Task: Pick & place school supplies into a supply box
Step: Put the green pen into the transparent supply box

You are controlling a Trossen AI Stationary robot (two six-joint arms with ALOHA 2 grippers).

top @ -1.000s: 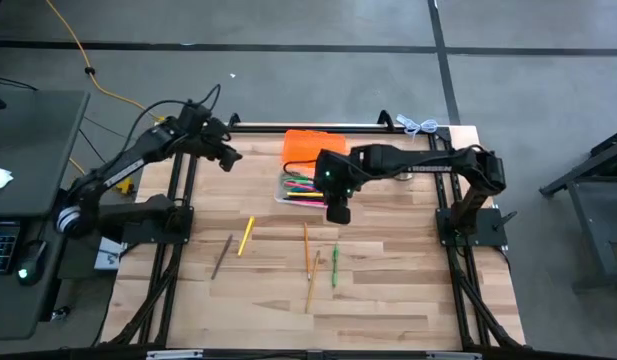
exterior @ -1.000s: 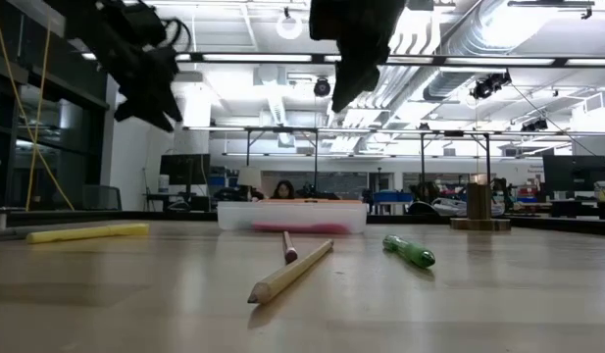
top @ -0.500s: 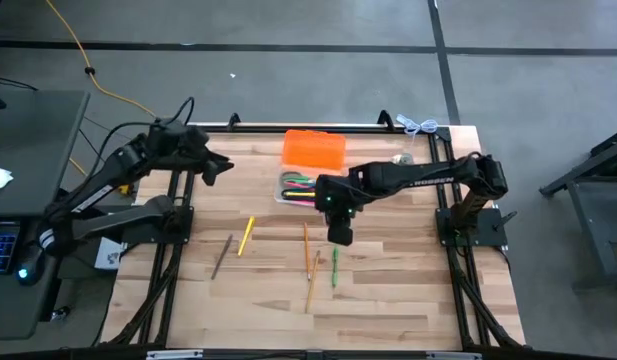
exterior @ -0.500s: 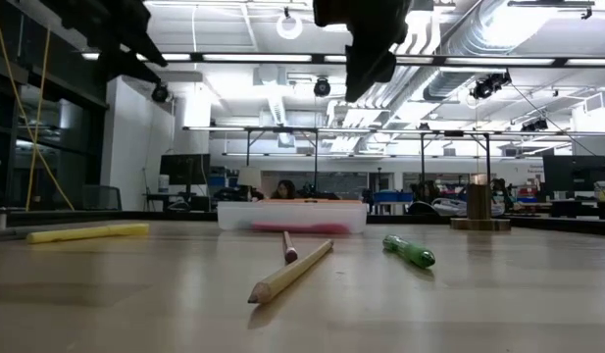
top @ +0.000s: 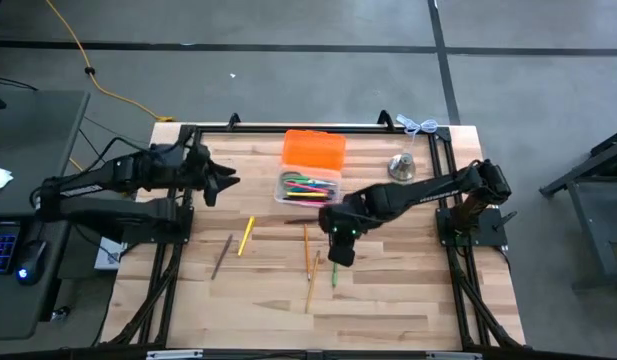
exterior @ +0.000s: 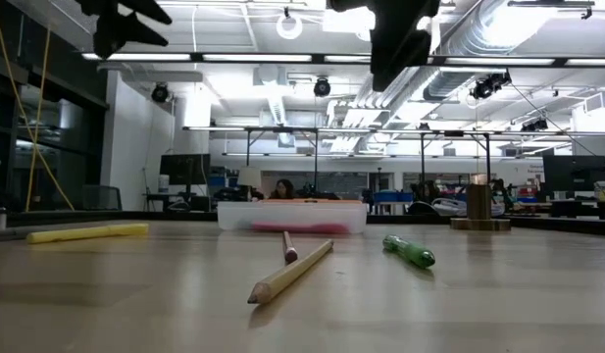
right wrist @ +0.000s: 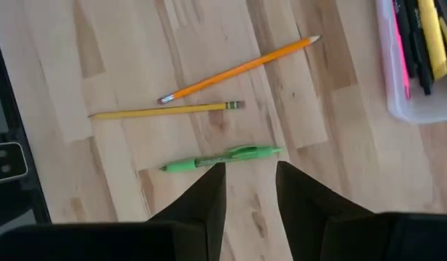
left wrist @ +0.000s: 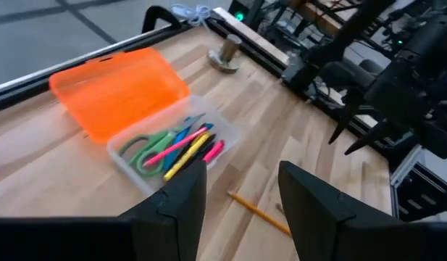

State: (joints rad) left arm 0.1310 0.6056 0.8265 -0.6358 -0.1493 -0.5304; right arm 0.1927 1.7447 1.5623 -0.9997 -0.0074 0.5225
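Note:
The supply box is a clear tray with its orange lid folded back toward the far edge. It holds green-handled scissors and several pens. A green pen, an orange pencil and a yellow pencil lie flat on the table. A yellow marker and a dark brown pencil lie farther left. My right gripper hovers open above the green pen. My left gripper is open in the air, left of the box.
A silvery bell stands right of the box near the far edge. Black frame rails run along both sides of the table. The low view shows the pencils and the green pen lying apart, near the table's middle.
My right gripper has travelled from above the supply box toward the near edge and now hangs over the green pen. My left arm has folded back toward the left, and its gripper has shifted a little toward the near edge. Nothing on the table has moved.

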